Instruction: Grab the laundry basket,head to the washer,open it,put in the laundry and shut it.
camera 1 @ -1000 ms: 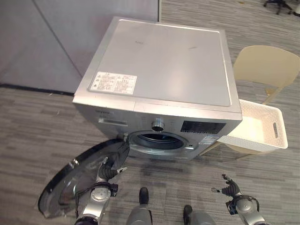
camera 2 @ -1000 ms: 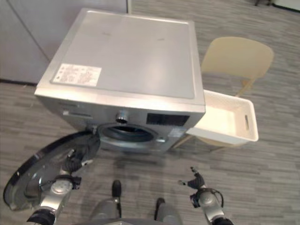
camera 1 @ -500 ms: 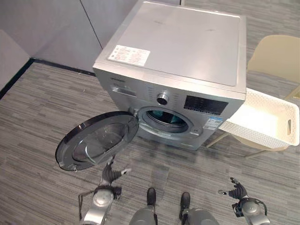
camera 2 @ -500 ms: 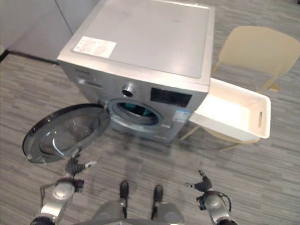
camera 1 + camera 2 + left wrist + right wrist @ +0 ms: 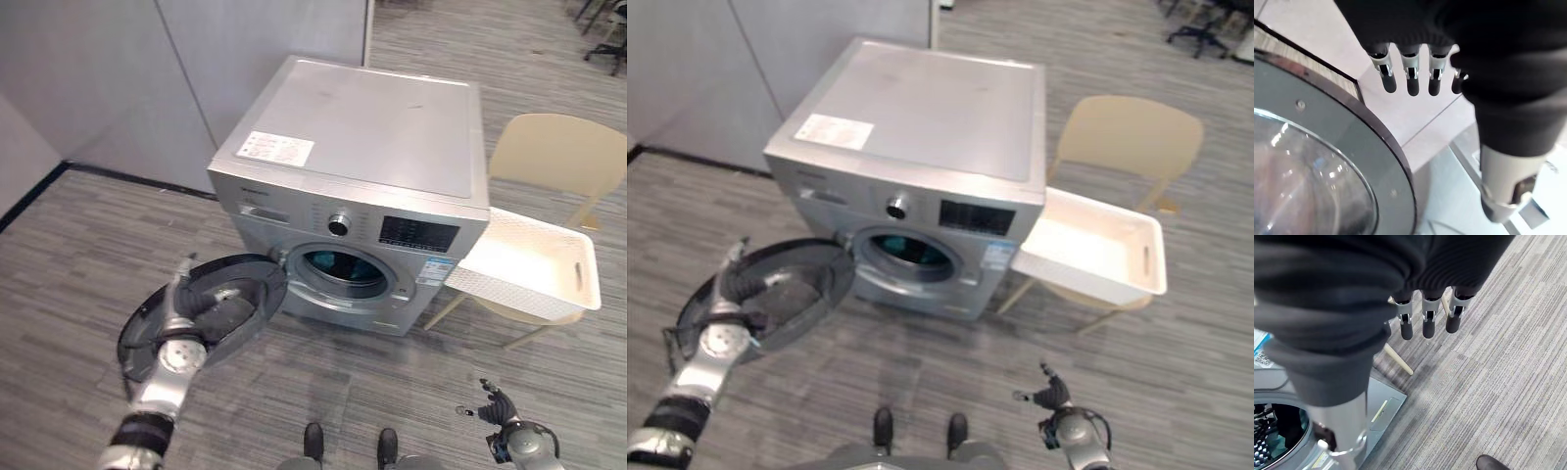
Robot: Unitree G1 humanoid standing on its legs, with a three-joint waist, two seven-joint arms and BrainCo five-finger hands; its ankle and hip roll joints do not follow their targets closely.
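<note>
The silver washer [image 5: 362, 137] stands in the middle with its round door [image 5: 245, 289] swung open to the left. Something blue-green shows inside the drum [image 5: 345, 266]. My left hand [image 5: 191, 308] is raised over the door, fingers [image 5: 1408, 73] straight and open just past the door's dark rim [image 5: 1366, 147]; I cannot tell if they touch it. The white laundry basket [image 5: 573, 294] rests on a beige chair [image 5: 549, 147] right of the washer and looks empty. My right hand [image 5: 502, 423] hangs low at the right, open and holding nothing, fingers [image 5: 1427, 313] straight above the floor.
Grey partition walls [image 5: 98, 78] stand behind and to the left of the washer. The chair's leg [image 5: 1398, 360] slants to the floor beside the washer's front corner. Striped grey carpet [image 5: 343, 382] lies open in front of the washer.
The whole view has shifted as the camera moved. My left hand has risen from low beside the door up to the door's face. The right hand stays low and open.
</note>
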